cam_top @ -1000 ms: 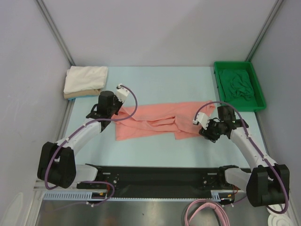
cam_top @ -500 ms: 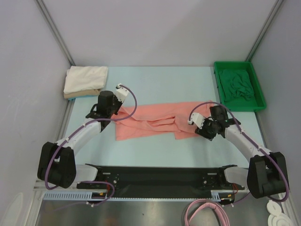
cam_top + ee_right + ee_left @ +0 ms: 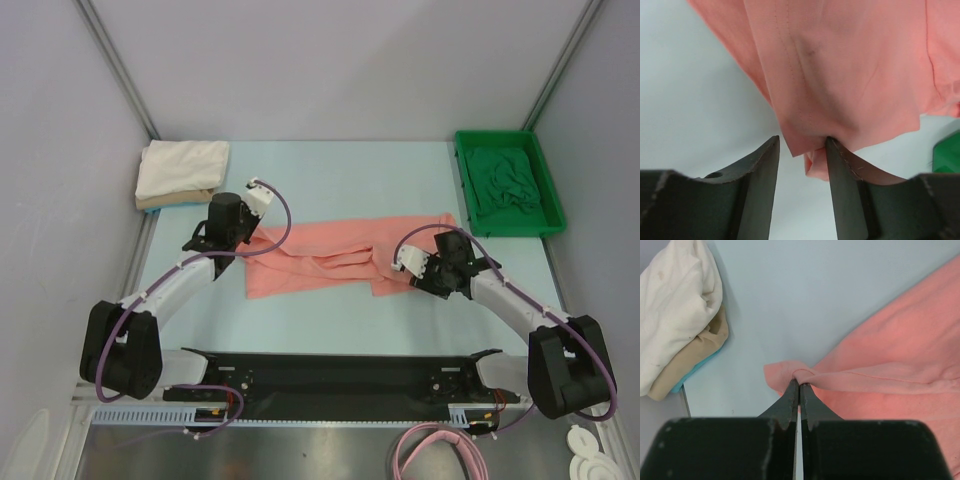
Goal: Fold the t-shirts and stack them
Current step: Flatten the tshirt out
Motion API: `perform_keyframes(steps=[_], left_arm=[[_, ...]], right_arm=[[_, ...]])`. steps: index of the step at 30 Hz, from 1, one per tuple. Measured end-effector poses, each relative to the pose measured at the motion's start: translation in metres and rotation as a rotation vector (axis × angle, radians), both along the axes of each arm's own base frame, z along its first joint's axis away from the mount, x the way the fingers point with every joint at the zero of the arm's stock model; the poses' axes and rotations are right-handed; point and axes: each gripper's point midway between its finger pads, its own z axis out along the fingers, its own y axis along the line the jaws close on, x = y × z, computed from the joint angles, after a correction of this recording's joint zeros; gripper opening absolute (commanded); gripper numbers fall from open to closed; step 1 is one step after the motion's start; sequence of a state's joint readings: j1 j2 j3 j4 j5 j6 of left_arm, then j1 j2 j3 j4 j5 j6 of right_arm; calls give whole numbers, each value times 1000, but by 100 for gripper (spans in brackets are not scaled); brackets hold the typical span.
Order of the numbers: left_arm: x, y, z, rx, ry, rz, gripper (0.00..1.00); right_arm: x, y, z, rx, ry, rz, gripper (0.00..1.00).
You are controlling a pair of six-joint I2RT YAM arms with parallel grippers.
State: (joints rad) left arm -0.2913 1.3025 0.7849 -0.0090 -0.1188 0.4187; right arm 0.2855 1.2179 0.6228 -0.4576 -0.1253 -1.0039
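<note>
A salmon-pink t-shirt [image 3: 335, 258] lies crumpled across the middle of the table. My left gripper [image 3: 247, 243] is shut on its left edge; the left wrist view shows the jaws [image 3: 799, 385] pinching a fold of pink cloth [image 3: 880, 365]. My right gripper [image 3: 422, 275] is open at the shirt's right part. In the right wrist view a corner of the pink shirt [image 3: 840, 75] hangs between my open fingers [image 3: 802, 147]. A folded white t-shirt [image 3: 182, 167] lies on a tan one [image 3: 165, 201] at the back left. A dark green t-shirt [image 3: 508, 178] lies in the tray.
A bright green plastic tray [image 3: 546, 225] stands at the back right. Grey walls close in the table on three sides. The white and tan stack also shows in the left wrist view [image 3: 675, 315]. A black rail [image 3: 330, 370] runs along the near edge.
My right gripper has moved down onto the right part of the pink shirt. My left gripper has stayed still, shut on the cloth.
</note>
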Motion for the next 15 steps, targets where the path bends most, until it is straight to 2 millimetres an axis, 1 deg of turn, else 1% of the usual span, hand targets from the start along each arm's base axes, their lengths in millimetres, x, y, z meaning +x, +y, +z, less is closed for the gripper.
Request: perform_keyframes(steps=[4,7,8,13,14,15], left_arm=[[0,0,-2,1,4,0,0],[0,0,-3,2,7,0,1],[0,0,-3,2,7,0,0],[0,0,-3,2,7,1,0],[0,0,-3,2,7,1,0],[0,0,-3,2,7,1,0]], right_arm=[[5,0,5,-2,-32,-5,45],[8,0,13,6,-67,-6,38],[9,0,14,7,-74,-6,34],[9,0,16,6,-80,-12,28],[9,0,16,7,-81,-13,22],[9,0,16,7,-81,-13,19]])
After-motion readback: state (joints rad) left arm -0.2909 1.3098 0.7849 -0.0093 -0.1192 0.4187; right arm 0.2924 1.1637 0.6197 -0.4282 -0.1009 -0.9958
